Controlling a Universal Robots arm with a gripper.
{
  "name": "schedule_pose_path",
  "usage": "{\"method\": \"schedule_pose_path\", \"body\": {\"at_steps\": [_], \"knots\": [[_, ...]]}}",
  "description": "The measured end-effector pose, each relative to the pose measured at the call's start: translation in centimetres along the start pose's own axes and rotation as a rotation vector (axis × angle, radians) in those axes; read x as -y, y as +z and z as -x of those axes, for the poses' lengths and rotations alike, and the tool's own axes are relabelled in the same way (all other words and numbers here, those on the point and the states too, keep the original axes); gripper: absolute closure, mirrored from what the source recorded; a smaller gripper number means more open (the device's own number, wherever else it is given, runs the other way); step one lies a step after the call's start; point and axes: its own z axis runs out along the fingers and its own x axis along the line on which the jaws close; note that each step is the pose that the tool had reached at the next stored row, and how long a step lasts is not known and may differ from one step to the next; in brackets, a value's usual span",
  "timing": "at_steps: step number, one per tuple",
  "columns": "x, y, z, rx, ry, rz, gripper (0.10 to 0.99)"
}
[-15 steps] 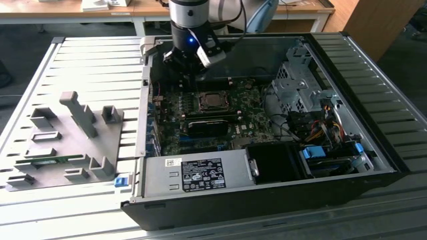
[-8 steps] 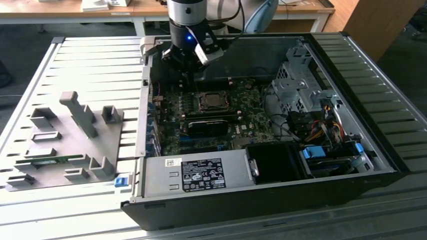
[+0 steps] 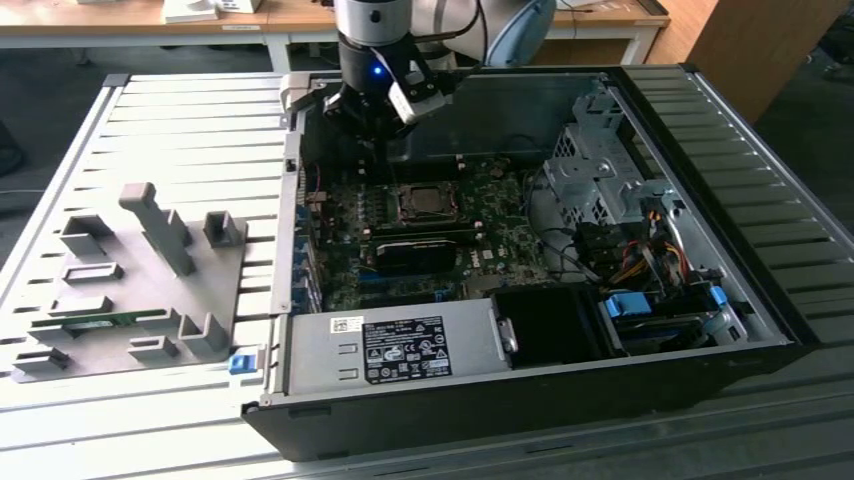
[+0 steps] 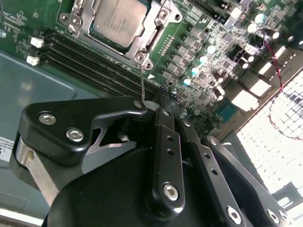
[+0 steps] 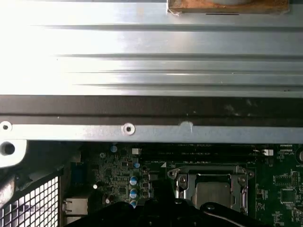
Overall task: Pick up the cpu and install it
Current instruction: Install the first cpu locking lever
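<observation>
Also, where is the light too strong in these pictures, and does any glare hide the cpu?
In the first wrist view the ribbed metal table is washed out to white, while the cpu below sits dim but readable. In the second wrist view the mesh is overexposed; the cpu has soft reflection only. In the exterior view the table glares and the case interior is shadowed.

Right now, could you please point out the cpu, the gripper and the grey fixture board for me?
cpu (image 4: 116,21): second wrist view, on its metal top.
gripper (image 4: 163,97): second wrist view, at its fingers' tips.
grey fixture board (image 3: 127,275): exterior view, on its flat base.
</observation>
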Motion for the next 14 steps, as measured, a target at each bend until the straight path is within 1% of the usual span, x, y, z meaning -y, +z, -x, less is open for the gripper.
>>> {"method": "schedule_pose_path", "body": {"at_steps": [3,8,14], "knots": [[-0.07,0.00,0.24,-0.0001,0.000,0.000,0.980],[-0.10,0.01,1.12,-0.0004,0.000,0.000,0.980],[-0.10,0.04,1.33,-0.0004,0.000,0.000,0.980]]}}
